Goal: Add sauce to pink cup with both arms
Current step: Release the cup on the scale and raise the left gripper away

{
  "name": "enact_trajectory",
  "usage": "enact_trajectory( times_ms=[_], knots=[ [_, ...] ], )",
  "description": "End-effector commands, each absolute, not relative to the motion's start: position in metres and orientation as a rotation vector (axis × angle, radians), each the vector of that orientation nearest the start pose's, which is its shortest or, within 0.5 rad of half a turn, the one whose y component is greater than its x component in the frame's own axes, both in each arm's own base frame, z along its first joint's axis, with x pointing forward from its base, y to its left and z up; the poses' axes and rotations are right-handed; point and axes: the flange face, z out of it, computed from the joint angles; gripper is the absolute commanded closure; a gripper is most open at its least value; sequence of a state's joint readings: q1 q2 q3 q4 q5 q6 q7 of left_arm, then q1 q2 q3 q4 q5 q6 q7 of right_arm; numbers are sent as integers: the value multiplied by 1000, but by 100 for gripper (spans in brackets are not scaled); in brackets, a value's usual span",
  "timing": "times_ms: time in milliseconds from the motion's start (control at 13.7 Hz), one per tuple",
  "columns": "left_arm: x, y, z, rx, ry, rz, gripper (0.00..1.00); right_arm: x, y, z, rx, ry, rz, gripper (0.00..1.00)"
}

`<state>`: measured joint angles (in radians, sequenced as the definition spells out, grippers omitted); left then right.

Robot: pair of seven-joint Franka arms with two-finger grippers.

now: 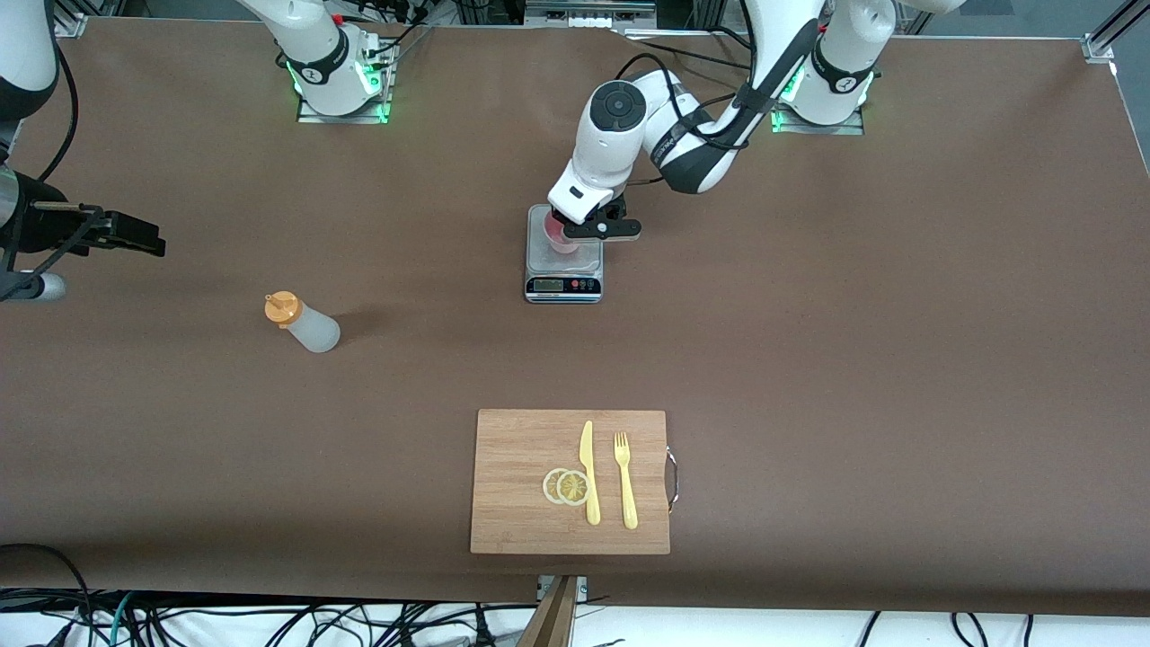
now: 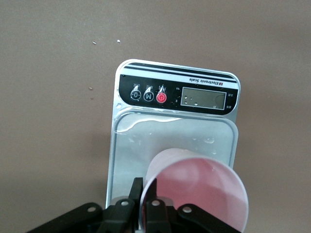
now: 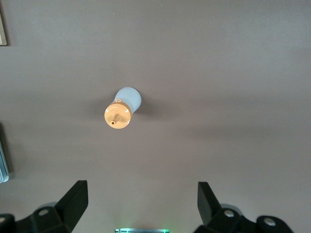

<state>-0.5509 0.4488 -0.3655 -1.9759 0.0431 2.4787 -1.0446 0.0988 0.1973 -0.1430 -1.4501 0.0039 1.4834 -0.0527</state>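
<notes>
The pink cup [image 1: 561, 241] stands on a small silver kitchen scale [image 1: 539, 261] at mid-table, near the arm bases. My left gripper [image 1: 575, 230] is shut on the cup's rim. In the left wrist view, one finger is inside and one outside the wall of the cup [image 2: 204, 189], at my left gripper [image 2: 146, 187]. The sauce bottle [image 1: 305, 325] with its orange cap stands upright toward the right arm's end. My right gripper [image 1: 148, 241] hovers open and empty over the table edge there. In the right wrist view the bottle [image 3: 122, 108] lies ahead of my right gripper [image 3: 142, 191], well apart from it.
The scale's display and buttons [image 2: 180, 97] face the front camera. A wooden cutting board [image 1: 512, 449] lies near the front edge with a yellow knife [image 1: 588, 467], a yellow fork [image 1: 624, 481] and two lemon slices [image 1: 566, 486].
</notes>
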Motion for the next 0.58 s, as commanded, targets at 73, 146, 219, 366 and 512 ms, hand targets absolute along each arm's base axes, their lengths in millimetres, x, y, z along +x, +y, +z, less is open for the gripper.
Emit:
enact_trajectory(
  times_ms=[73, 146, 219, 366, 512],
  knots=[
    [392, -492, 272, -3285, -185, 36, 0, 606, -13, 563, -3141, -6, 234, 0],
    [396, -490, 281, -3290, -196, 16, 0, 606, -14, 563, -3141, -4, 234, 0],
    [401, -484, 293, -3291, -209, -7, 0, 606, -17, 563, -3141, 3, 232, 0],
    [422, -459, 328, -3289, -284, -73, 0, 607, -24, 561, -3144, 18, 234, 0],
    [441, -422, 359, -3237, -235, -73, 0, 612, -33, 552, -3143, 42, 242, 0]
  ],
)
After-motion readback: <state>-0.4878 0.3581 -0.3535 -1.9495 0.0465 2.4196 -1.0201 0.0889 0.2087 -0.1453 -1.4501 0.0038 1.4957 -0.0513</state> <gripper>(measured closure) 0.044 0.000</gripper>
